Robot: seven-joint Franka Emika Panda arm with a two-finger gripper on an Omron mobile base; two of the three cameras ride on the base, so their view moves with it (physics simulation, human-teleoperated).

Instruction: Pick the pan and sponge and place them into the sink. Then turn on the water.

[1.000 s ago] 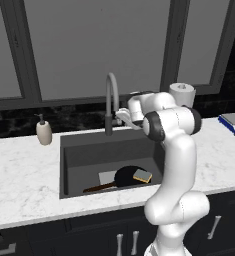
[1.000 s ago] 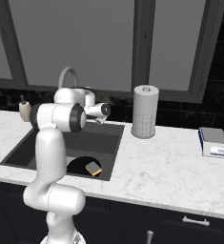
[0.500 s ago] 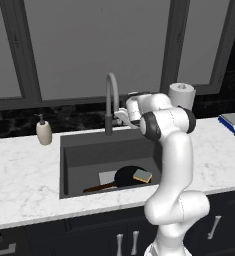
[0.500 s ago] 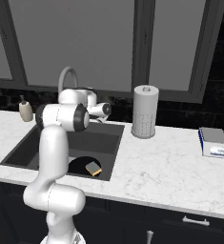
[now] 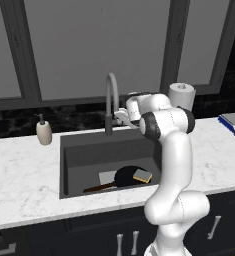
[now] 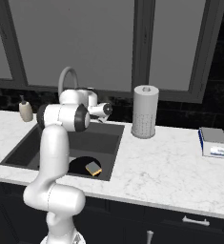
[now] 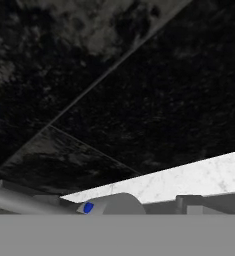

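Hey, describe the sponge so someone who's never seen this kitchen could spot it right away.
Find the dark grey sink sunk into the white marble counter under the windows. At its bottom lies a round black pan, and the sponge sits on the pan's right side. It is the only small yellow block there, with a grey-green top face.

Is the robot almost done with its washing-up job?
Nearly! The pan and sponge already lie in the sink. Right now the arm is reaching behind the basin, with its pincer by the base of the faucet. What's left is the water: no stream comes from the spout yet.
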